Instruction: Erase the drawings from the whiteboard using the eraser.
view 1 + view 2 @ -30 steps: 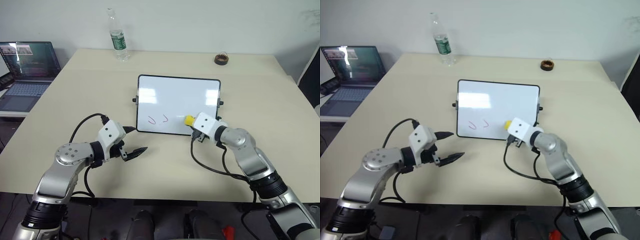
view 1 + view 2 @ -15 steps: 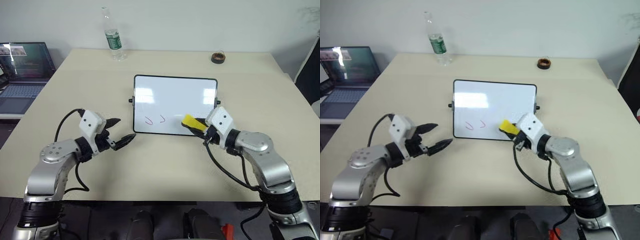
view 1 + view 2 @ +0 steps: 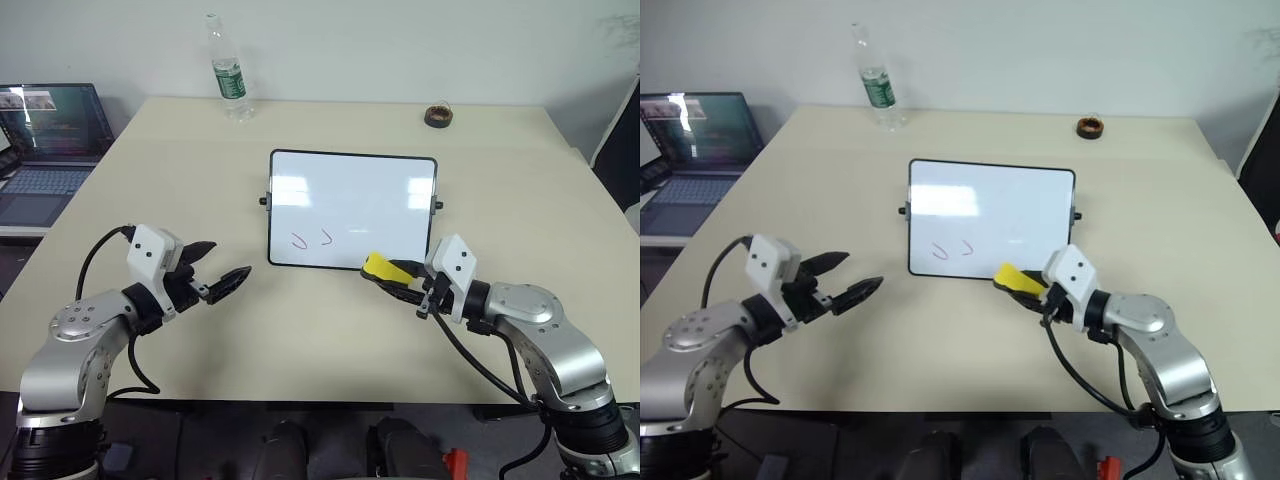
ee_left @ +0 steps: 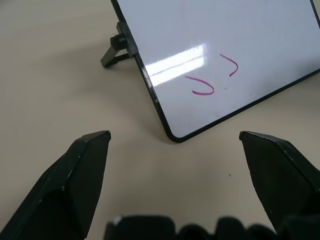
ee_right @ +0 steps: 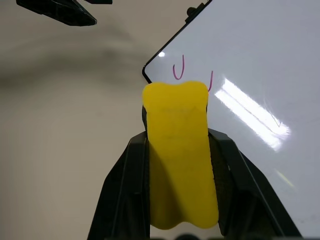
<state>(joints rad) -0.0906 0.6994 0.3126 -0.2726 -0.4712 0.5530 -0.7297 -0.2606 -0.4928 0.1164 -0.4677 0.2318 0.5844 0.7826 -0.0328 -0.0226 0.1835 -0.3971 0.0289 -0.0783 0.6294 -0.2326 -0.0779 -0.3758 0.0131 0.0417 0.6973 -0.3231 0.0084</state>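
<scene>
The whiteboard [image 3: 352,195] lies in the middle of the table. The drawings [image 3: 311,239] are two small red hooks near its near left corner, also seen in the left wrist view [image 4: 202,90]. My right gripper [image 3: 388,275] is shut on the yellow eraser [image 3: 377,265], just off the board's near edge and right of the drawings. In the right wrist view the eraser [image 5: 180,165] sits clamped between both black fingers, pointing at the two marks [image 5: 178,67]. My left gripper [image 3: 229,260] is open and empty over the table, left of the board's near left corner.
A plastic bottle [image 3: 222,68] stands at the far left of the table. A dark tape roll [image 3: 438,115] lies at the far right. An open laptop [image 3: 45,135] sits on a side surface to the left. The board's stand knobs [image 4: 120,45] stick out at its short sides.
My right gripper drew the eraser back off the board to just past its near edge. My left gripper moved left, away from the board's corner. The two red marks are unchanged.
</scene>
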